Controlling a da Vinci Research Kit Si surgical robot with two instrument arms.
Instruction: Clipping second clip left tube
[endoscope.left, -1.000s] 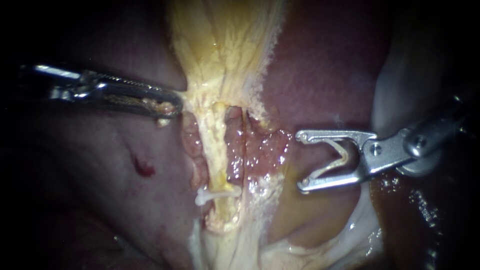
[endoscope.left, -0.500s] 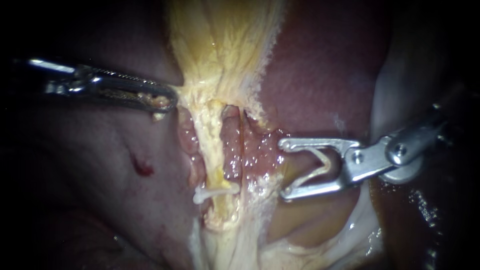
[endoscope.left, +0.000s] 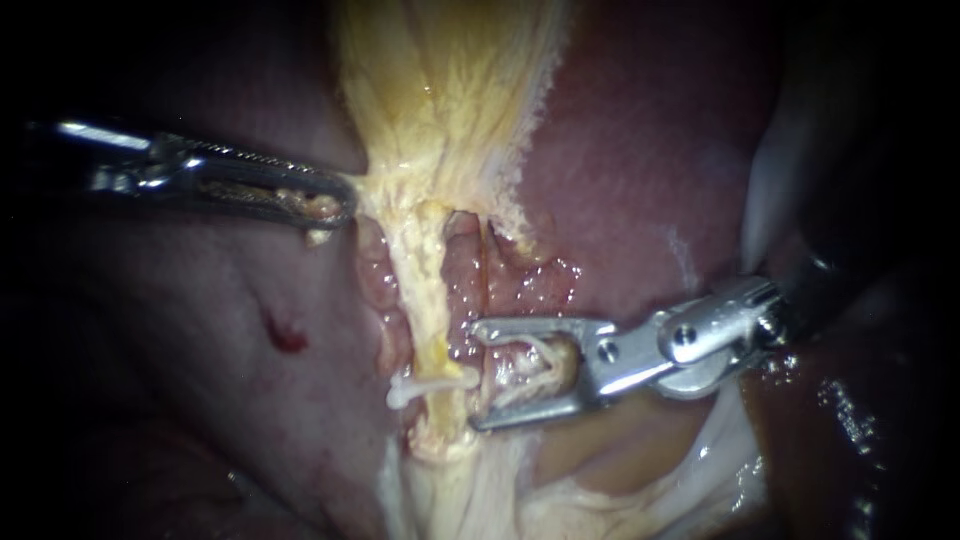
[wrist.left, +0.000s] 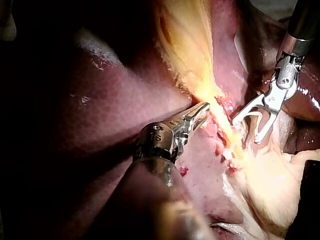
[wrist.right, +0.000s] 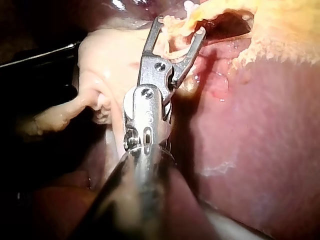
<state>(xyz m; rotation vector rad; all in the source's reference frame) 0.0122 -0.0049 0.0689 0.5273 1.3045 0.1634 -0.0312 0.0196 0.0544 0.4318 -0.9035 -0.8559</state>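
The left tube (endoscope.left: 425, 290) is a pale yellow strand running down from the gallbladder (endoscope.left: 450, 90). A white clip (endoscope.left: 430, 385) sits across its lower part. My right instrument (endoscope.left: 477, 375) holds its jaws wide apart, with a white V-shaped clip (endoscope.left: 545, 365) lying along both. The jaws straddle glistening red tissue (endoscope.left: 510, 355), and their tips end just right of the left tube, level with the seated clip. The right wrist view shows this instrument (wrist.right: 181, 26) with frayed yellow tissue between its jaw tips. My left instrument (endoscope.left: 335, 208) is shut on the yellow tissue at the gallbladder's narrow end (wrist.left: 202, 112).
Dark red liver (endoscope.left: 640, 150) fills the upper right and lies behind the tubes. A small blood spot (endoscope.left: 285, 335) marks the tissue on the left. Pale wet tissue (endoscope.left: 600, 490) lies low, under the right instrument's shaft.
My right instrument has moved left and slightly down, from over the liver to the red tissue beside the left tube. My left instrument has hardly shifted and keeps its hold.
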